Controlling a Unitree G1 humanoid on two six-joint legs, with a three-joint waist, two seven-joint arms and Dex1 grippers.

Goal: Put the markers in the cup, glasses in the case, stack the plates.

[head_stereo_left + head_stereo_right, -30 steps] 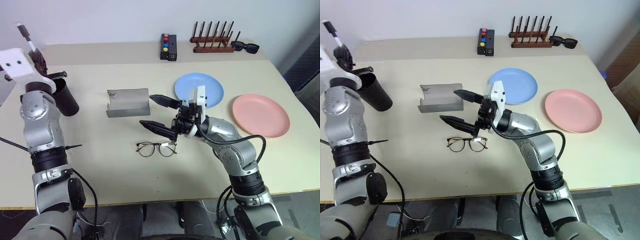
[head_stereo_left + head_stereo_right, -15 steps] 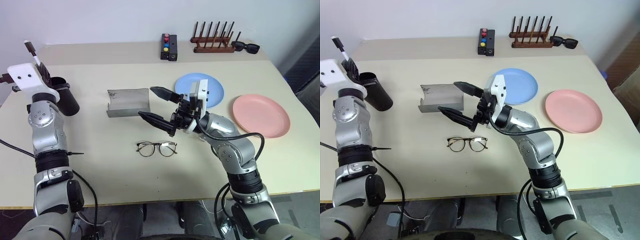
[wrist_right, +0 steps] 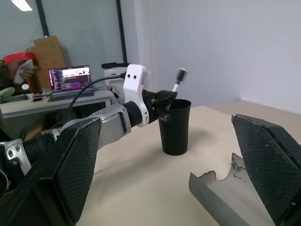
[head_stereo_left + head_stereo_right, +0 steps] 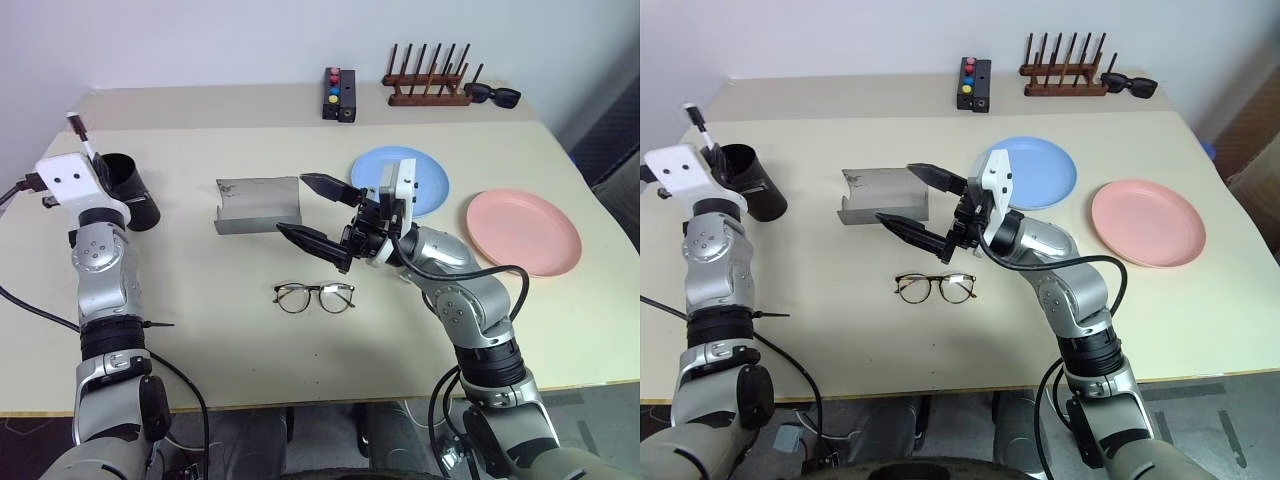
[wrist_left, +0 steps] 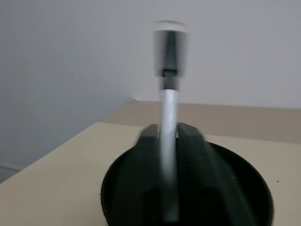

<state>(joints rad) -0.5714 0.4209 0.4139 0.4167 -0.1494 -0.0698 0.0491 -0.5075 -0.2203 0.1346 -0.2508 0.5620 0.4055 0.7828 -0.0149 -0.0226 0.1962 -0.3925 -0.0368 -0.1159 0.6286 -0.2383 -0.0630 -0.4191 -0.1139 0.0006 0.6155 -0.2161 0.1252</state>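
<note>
Left gripper [image 5: 169, 141] sits right over the cup [image 4: 128, 192] mouth, marker [image 5: 168, 122] upright between its fingers; we can't tell if it's released. Right gripper [image 4: 312, 213], spread wide, hovers nearer the glasses [image 4: 313, 296] and the case [image 4: 257, 204].

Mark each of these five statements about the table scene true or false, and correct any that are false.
1. The marker stands upright over the cup's mouth, between the left gripper's fingers. True.
2. The glasses lie inside the case. False: they lie on the table, in front of the open case.
3. The pink plate is stacked on the blue plate. False: the two lie side by side, apart.
4. The right gripper is open and empty. True.
5. The sunglasses sit beside the wooden rack. True.
</note>
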